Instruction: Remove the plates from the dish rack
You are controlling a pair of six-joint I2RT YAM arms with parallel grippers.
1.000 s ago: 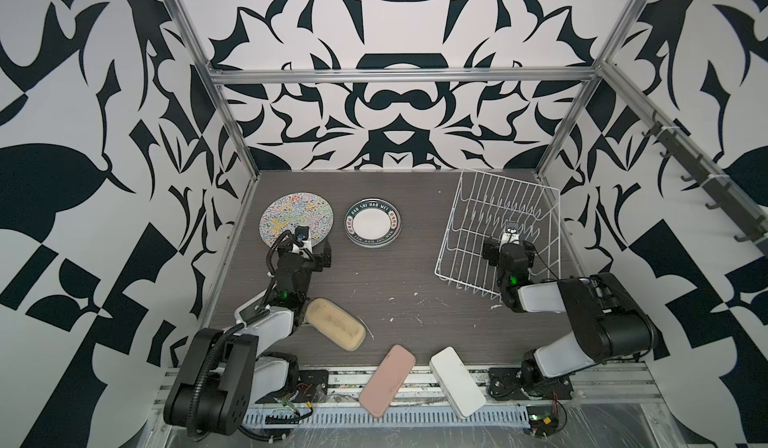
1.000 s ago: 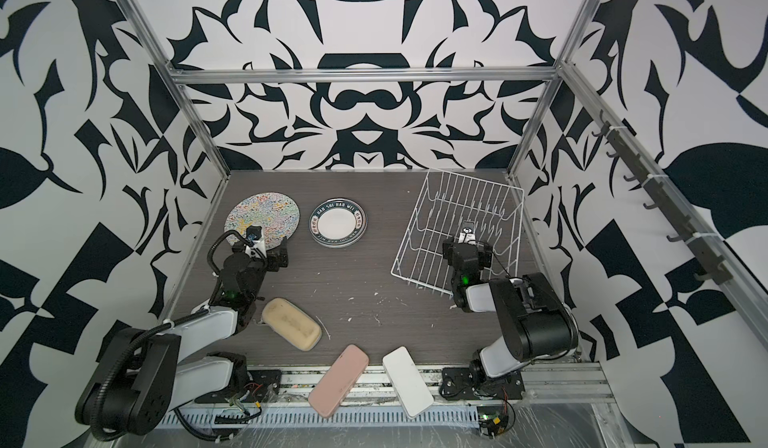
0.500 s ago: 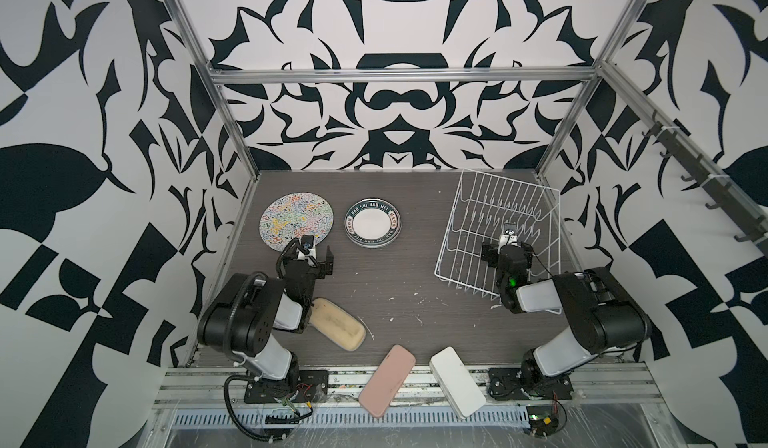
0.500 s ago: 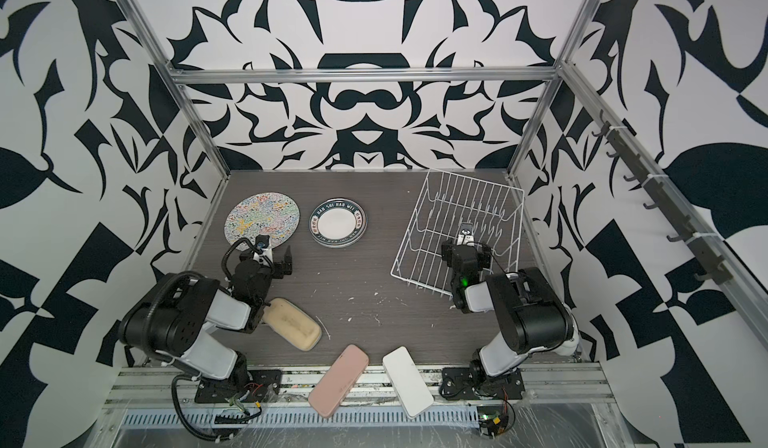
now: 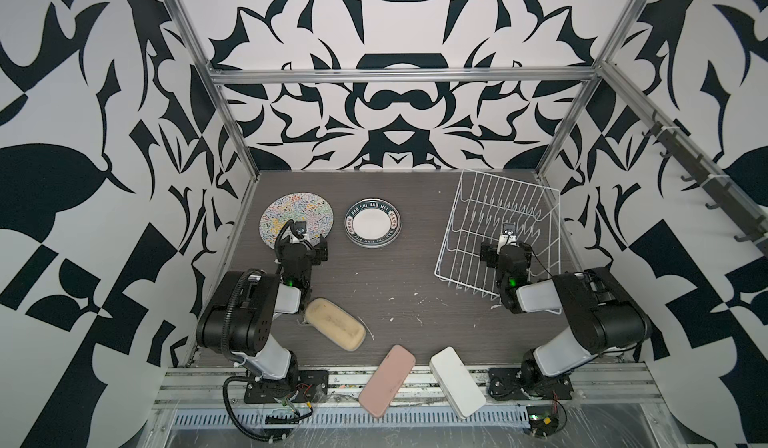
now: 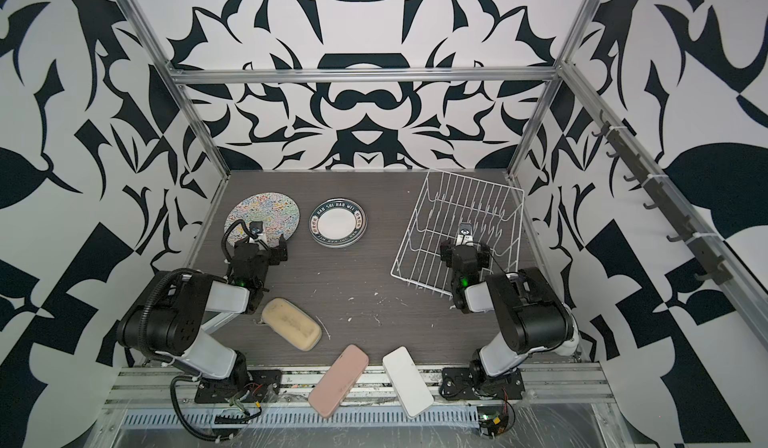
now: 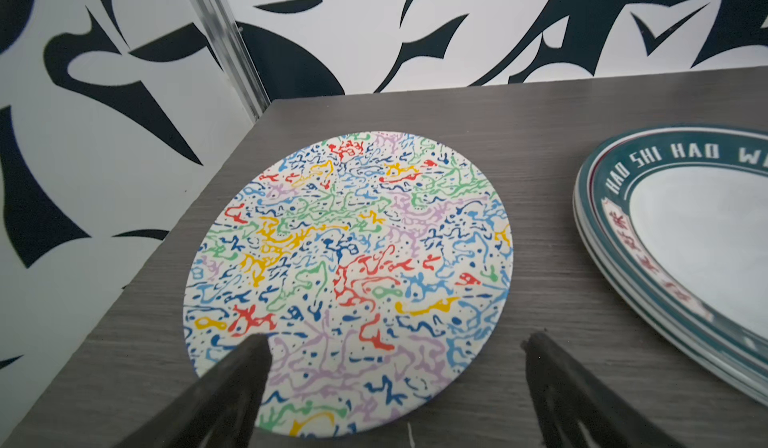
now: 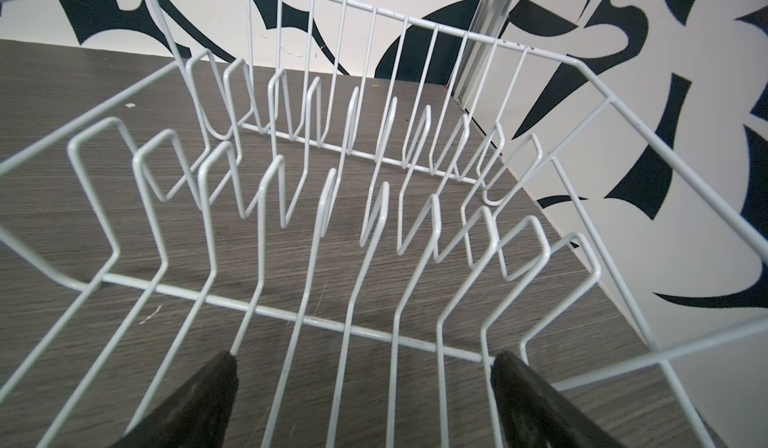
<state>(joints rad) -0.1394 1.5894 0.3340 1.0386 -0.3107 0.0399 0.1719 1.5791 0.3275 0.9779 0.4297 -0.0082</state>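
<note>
A plate with multicolour squiggles [image 5: 297, 217] [image 6: 263, 216] [image 7: 349, 275] lies flat at the back left of the table. Beside it on the right sits a stack of plates with a dark lettered rim [image 5: 373, 223] [image 6: 338, 223] [image 7: 685, 233]. My left gripper [image 5: 301, 240] [image 6: 266, 242] [image 7: 392, 337] hovers open over the squiggle plate's near edge, holding nothing. The white wire dish rack [image 5: 511, 181] [image 6: 476, 181] [image 8: 291, 316] stands at the back right with no plate between its prongs. Over its near side my right gripper [image 5: 508, 244] [image 6: 464, 246] [image 8: 365, 358] is open and empty.
A beige pad [image 5: 336, 323] lies in front of the left arm. A pink pad [image 5: 387, 379] and a white pad [image 5: 457, 381] overhang the table's front edge. Patterned walls and metal posts close in the back and both sides.
My left arm has swung its elbow forward, lowering its open gripper slightly nearer to the squiggle plate. The right arm, plates and rack have stayed put.
</note>
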